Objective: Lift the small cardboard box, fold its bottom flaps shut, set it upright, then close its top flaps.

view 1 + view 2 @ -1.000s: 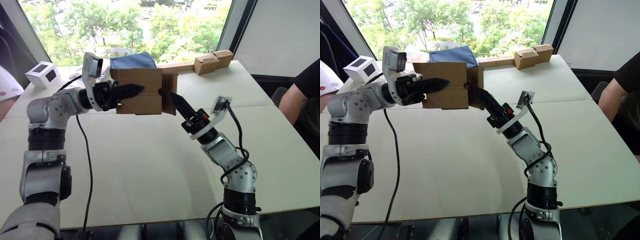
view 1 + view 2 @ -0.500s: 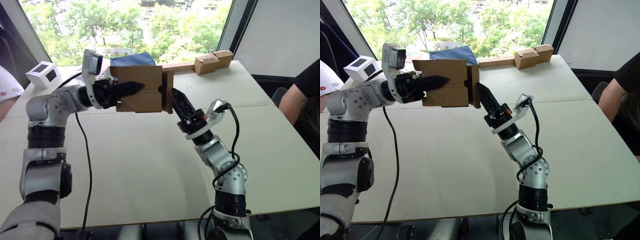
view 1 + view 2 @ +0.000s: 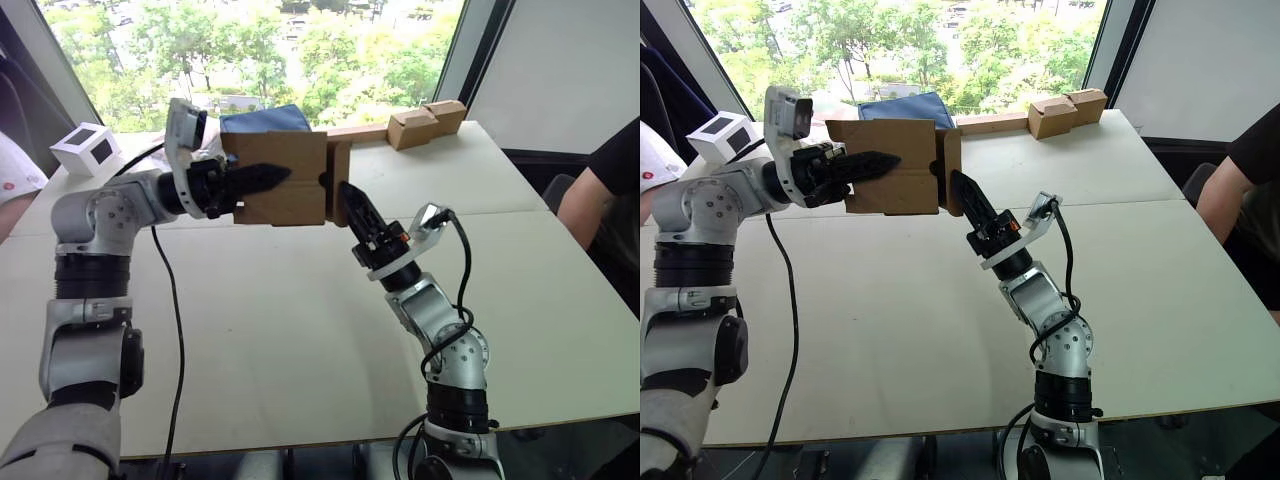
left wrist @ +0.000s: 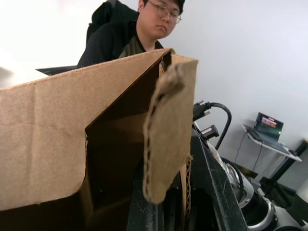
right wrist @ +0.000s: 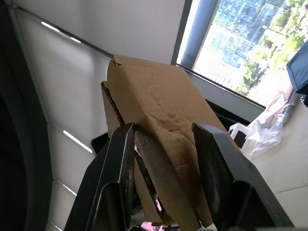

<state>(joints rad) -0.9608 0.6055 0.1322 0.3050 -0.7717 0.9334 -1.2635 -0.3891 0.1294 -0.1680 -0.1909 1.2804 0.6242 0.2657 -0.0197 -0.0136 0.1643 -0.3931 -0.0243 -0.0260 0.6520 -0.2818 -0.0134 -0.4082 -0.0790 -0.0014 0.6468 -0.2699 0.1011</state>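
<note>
My left gripper [image 3: 262, 178] holds the small cardboard box [image 3: 290, 170] in the air above the table, shut on its wall with one finger lying across the front face. The box's open end faces right, where a plain brown flap [image 3: 341, 180] stands nearly upright along that end. My right gripper [image 3: 352, 200] points up at this flap from below right. In the right wrist view its fingers [image 5: 120, 159] stand apart, open, with the flap [image 5: 159, 101] between them. The left wrist view looks into the box's interior [image 4: 115, 144]. I cannot tell which end is the bottom.
A white box with a dark window [image 3: 85, 148] sits at the far left. Tan cardboard blocks on a long strip [image 3: 425, 122] lie at the back right, a blue cloth [image 3: 265, 120] behind the box. One person's arm [image 3: 585, 195] is at the right edge, another person [image 3: 15, 175] at the left.
My right gripper has barely moved, only closing a little around the flap at the box's right end. The flap now stands straighter. The left gripper and box have hardly moved.
</note>
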